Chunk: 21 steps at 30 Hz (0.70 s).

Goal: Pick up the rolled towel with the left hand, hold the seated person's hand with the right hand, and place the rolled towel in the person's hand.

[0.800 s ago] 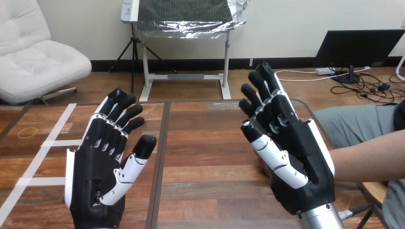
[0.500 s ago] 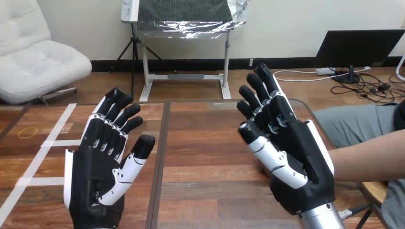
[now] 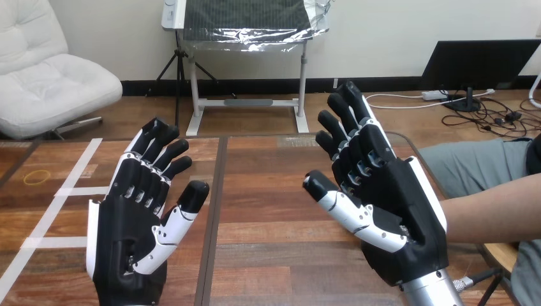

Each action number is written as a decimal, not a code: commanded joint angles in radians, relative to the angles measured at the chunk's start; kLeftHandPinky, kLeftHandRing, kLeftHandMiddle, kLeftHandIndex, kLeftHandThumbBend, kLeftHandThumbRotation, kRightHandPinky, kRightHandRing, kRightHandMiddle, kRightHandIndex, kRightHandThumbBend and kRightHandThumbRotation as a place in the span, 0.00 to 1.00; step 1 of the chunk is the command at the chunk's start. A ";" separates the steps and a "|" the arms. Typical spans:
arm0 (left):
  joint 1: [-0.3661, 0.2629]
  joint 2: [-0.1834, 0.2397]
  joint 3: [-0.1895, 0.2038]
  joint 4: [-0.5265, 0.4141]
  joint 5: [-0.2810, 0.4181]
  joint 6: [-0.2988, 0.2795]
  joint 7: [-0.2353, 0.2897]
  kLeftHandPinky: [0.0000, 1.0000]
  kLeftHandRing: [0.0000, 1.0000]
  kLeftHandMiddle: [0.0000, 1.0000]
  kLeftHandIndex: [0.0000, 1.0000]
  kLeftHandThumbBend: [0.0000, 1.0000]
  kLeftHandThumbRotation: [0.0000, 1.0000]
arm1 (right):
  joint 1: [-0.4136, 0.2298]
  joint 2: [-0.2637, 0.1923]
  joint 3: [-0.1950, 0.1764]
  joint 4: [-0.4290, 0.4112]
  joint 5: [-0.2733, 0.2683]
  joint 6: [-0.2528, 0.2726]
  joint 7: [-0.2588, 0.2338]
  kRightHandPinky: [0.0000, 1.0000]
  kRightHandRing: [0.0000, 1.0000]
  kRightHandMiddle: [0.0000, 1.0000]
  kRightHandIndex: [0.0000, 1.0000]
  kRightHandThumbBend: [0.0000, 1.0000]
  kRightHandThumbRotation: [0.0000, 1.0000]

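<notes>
While the left hand stays spread and empty at near left, the equally empty right hand has swung its thumb wider. The person's forearm reaches in behind it from the right.

Head camera looks forward, down across wooden table from near edge, close

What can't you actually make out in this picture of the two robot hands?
1. Head view: the person's forearm passes behind the right hand; where it ends, and whether they touch, is hidden.
2. Head view: the table under the left hand is covered by that hand.
3. Head view: the yellow ring at the table's left is too small to identify.
</notes>
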 commanded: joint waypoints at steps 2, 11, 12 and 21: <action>0.015 -0.015 0.000 -0.030 0.023 -0.009 0.005 0.76 0.81 0.83 0.83 0.77 0.26 | -0.035 0.000 -0.008 -0.039 -0.010 -0.019 0.001 1.00 1.00 1.00 1.00 0.51 0.00; 0.016 -0.011 0.002 -0.035 0.038 -0.006 0.014 0.77 0.80 0.83 0.83 0.76 0.14 | -0.033 0.000 -0.008 -0.049 -0.025 -0.008 -0.009 1.00 1.00 1.00 1.00 0.49 0.00; 0.015 -0.010 0.002 -0.033 0.037 -0.008 0.012 0.77 0.81 0.83 0.83 0.77 0.13 | -0.032 0.001 -0.008 -0.051 -0.024 -0.006 -0.010 1.00 1.00 1.00 1.00 0.49 0.00; 0.012 -0.007 0.001 -0.032 0.038 -0.007 0.010 0.77 0.81 0.84 0.83 0.79 0.08 | -0.032 0.000 -0.008 -0.057 -0.037 -0.004 -0.020 1.00 1.00 1.00 1.00 0.48 0.00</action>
